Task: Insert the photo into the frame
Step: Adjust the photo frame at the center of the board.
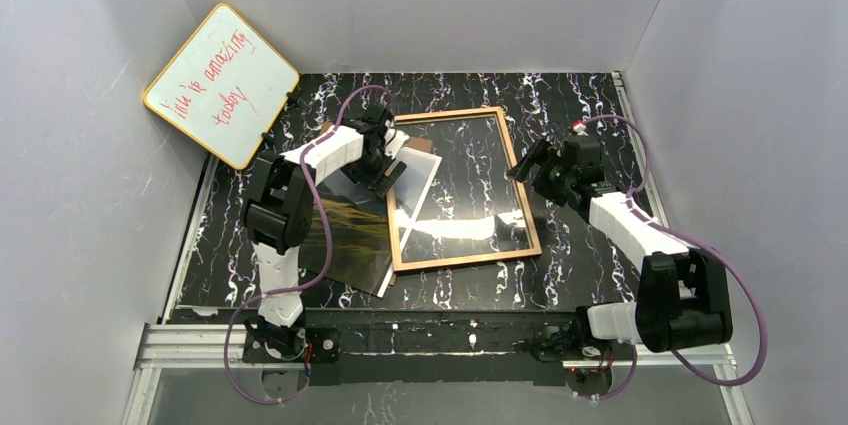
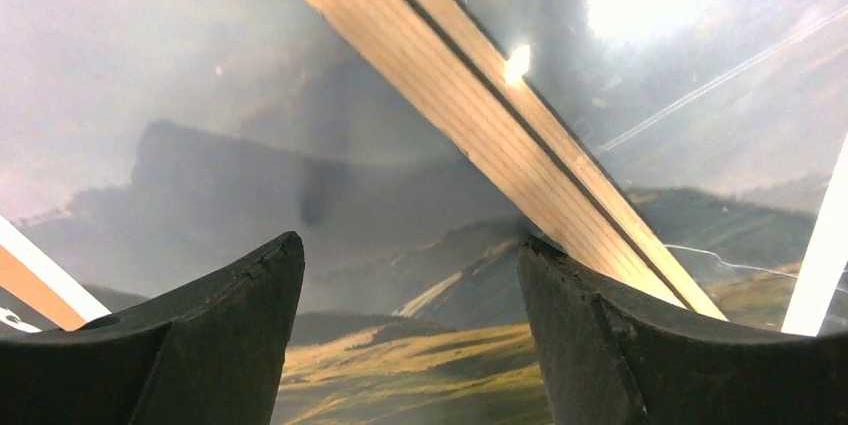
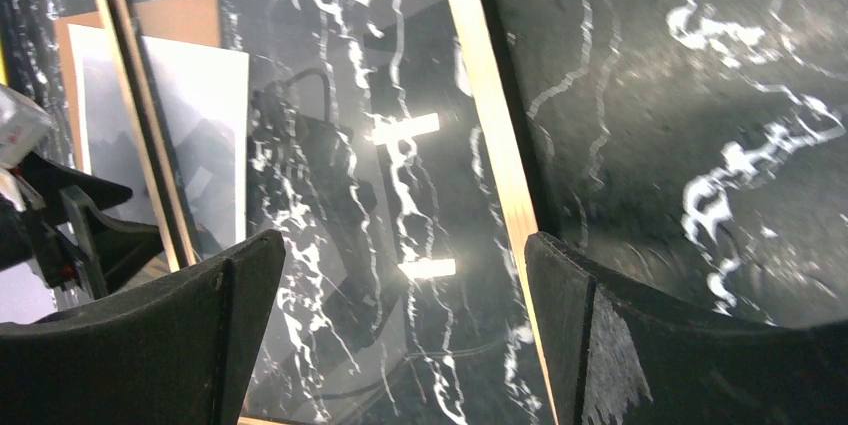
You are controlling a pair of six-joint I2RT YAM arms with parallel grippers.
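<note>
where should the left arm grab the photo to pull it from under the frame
Probably the photo by its near edge, coming in low from the near-left. It lies flat and its right part is tucked under the frame's left rail, so only the near and left edges look free; the left gripper's fingers would straddle that edge.

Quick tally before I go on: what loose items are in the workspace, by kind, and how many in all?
photo: 1
frame: 1
brown backing panel: 1
whiteboard: 1
Total: 4
</note>
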